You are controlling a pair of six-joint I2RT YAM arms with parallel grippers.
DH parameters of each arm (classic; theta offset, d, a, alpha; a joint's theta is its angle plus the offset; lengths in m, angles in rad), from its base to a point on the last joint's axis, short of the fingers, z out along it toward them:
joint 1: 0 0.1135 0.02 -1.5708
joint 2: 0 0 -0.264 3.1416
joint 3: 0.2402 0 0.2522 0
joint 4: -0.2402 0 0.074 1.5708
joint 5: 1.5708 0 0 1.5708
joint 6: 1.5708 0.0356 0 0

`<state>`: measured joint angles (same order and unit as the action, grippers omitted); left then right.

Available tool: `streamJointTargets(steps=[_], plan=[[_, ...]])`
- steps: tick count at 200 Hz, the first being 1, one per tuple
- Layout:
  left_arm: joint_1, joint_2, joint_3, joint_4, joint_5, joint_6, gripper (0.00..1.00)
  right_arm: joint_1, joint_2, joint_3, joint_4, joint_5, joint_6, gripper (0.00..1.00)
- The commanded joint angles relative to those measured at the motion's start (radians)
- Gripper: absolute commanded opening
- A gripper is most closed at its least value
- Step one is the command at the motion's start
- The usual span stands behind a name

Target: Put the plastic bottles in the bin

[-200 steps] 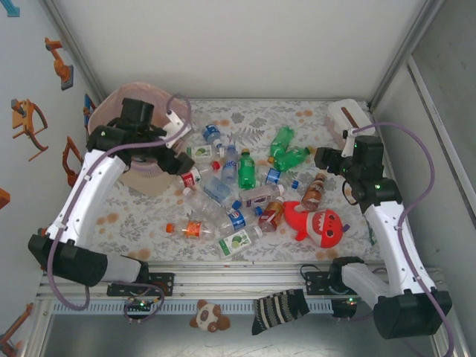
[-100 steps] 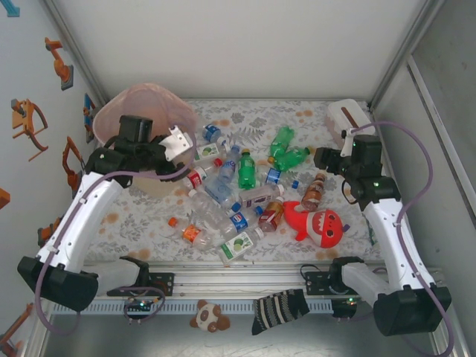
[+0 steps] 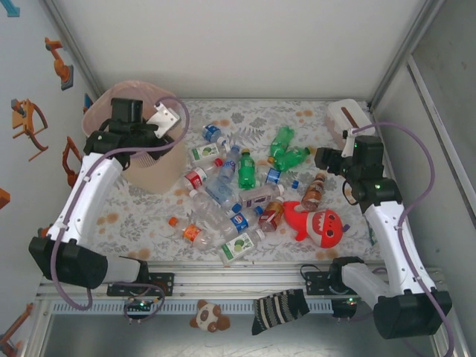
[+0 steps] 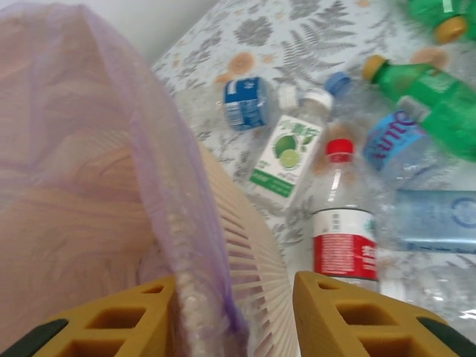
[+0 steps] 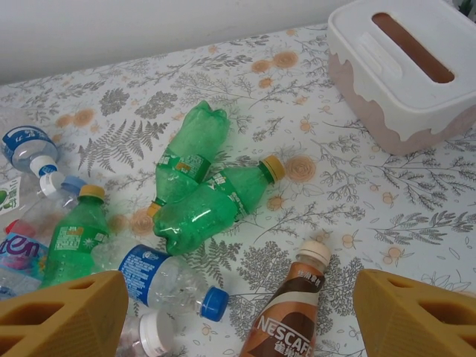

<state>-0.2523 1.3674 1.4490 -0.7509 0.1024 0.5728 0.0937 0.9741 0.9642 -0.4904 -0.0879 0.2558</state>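
The beige bin (image 3: 152, 167) with its pinkish liner (image 4: 111, 149) stands at the far left. My left gripper (image 3: 160, 123) straddles its rim, shut on the ribbed wall (image 4: 249, 260) and the liner. Several plastic bottles lie mid-table (image 3: 238, 193): a red-labelled one (image 4: 343, 238), a lime-labelled one (image 4: 286, 152), three green ones (image 5: 208, 208). My right gripper (image 3: 327, 160) hangs open over the table. A brown coffee bottle (image 5: 286, 320) and a blue-labelled bottle (image 5: 160, 279) lie between its fingers' span, untouched.
A red shark plush (image 3: 320, 223) lies right of the bottle heap. A white box with a brown slot (image 5: 401, 67) stands at the far right corner. A small plush (image 3: 208, 316) and a striped sock (image 3: 279, 309) lie on the rail at the near edge.
My left gripper's jaws have closed in on the bin's rim, and arm and bin have shifted at the far left. The right arm has not moved.
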Motion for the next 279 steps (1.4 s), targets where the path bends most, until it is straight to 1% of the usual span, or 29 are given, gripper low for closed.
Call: streamJointTargets(steps=[1,66,82,139,170,204,228,240,260,279], plan=[[0.042,0.091,0.042,-0.011,-0.084,-0.049,0.39,0.009,-0.013,0.028,-0.001,0.005,0.013,0.78],[0.087,0.267,0.188,-0.003,-0.169,-0.125,0.39,0.009,-0.021,0.024,0.000,0.017,0.017,0.79],[0.095,0.286,0.221,-0.022,-0.176,-0.143,0.42,0.009,-0.027,0.022,-0.005,0.020,0.015,0.78],[0.096,0.171,0.231,-0.019,0.011,-0.153,0.65,0.011,-0.033,0.031,-0.014,0.022,0.013,0.78],[0.096,0.104,0.239,-0.026,0.079,-0.151,0.68,0.011,-0.028,0.042,-0.021,0.015,-0.007,0.78],[0.088,0.043,0.229,-0.061,0.201,-0.110,0.69,0.011,-0.023,0.064,-0.041,0.005,-0.057,0.79],[0.057,-0.016,0.188,-0.086,0.269,-0.047,0.69,0.011,-0.017,0.074,-0.048,-0.018,-0.089,0.79],[0.026,-0.039,0.170,-0.111,0.278,-0.014,0.69,0.012,-0.011,0.079,-0.051,-0.023,-0.097,0.79],[-0.056,-0.071,0.135,-0.135,0.225,0.009,0.69,0.010,-0.002,0.084,-0.051,-0.024,-0.100,0.79],[-0.132,-0.095,0.113,-0.152,0.186,-0.040,0.67,0.012,0.003,0.082,-0.043,-0.029,-0.094,0.79]])
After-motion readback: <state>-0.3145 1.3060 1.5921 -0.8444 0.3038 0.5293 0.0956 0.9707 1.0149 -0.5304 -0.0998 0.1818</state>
